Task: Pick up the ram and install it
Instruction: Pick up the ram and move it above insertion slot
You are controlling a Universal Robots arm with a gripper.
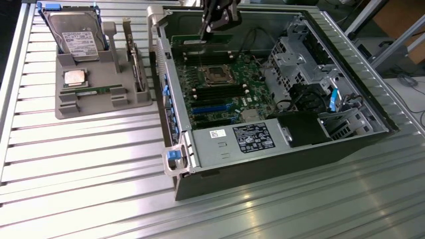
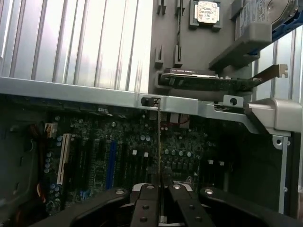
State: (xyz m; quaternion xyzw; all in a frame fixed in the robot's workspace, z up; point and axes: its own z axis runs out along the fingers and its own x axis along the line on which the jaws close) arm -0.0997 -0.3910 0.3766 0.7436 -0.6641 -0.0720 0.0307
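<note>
You have the ram (image 2: pixel 159 135) edge-on, a thin upright strip pinched between the tips of your claw (image 2: pixel 161 189). It hangs over the motherboard (image 2: pixel 118 151) inside the open computer case (image 1: pixel 279 169). In the exterior view, your claw (image 1: pixel 211 25) hangs above the case's far end. A second, matching stick (image 1: pixel 99 91) lies in the grey tray (image 1: pixel 99 112) on the desk (image 1: pixel 86 164), near the hard drive (image 1: pixel 76 35) and the processor chip (image 1: pixel 74 77).

Lab bench: ribbed aluminium table (image 1: pixel 79 164), opened computer case (image 1: pixel 265 172) (parts fixture (image 1: pixel 66 108) beside)
</note>
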